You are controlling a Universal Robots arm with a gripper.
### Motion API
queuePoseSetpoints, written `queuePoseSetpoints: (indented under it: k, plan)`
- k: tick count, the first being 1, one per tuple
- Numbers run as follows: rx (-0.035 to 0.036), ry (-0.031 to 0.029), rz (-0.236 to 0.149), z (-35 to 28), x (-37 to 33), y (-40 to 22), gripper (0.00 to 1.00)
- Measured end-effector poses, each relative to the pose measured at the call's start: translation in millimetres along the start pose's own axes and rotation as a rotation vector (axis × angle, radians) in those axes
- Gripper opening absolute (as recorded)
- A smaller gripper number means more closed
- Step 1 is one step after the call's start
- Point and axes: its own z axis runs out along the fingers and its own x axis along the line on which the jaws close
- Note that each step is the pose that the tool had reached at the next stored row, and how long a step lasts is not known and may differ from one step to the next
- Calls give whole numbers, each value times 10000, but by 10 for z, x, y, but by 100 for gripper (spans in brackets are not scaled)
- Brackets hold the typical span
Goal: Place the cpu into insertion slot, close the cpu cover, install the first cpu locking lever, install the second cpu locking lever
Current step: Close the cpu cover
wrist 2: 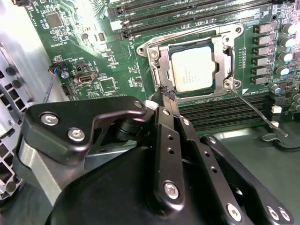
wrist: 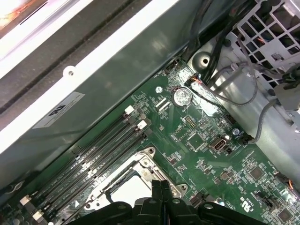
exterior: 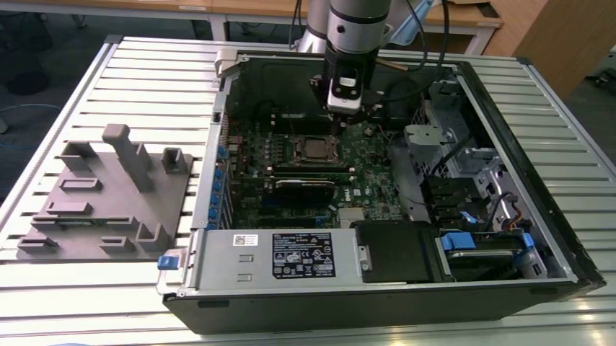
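Jaws pressed together, holding nothing; the gripper (wrist 2: 167, 95) tips at the edge of the cpu cover (wrist 2: 157, 58), perhaps touching it. In the exterior view, a grey fixture (exterior: 106, 194) lies at 9 o'clock of the computer case (exterior: 366, 303); the cpu (exterior: 314, 149) sits in the insertion slot (wrist 2: 187, 43) under the lowered cover, at the gripper's 6 o'clock.

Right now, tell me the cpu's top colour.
The cpu is silver-grey, clearest in the second wrist view.
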Motion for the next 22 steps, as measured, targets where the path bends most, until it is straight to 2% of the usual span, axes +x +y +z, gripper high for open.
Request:
queuePoseSetpoints:
  k: [22]
  plan:
    - [-31, 41, -756, 2, 1, -1, 10]
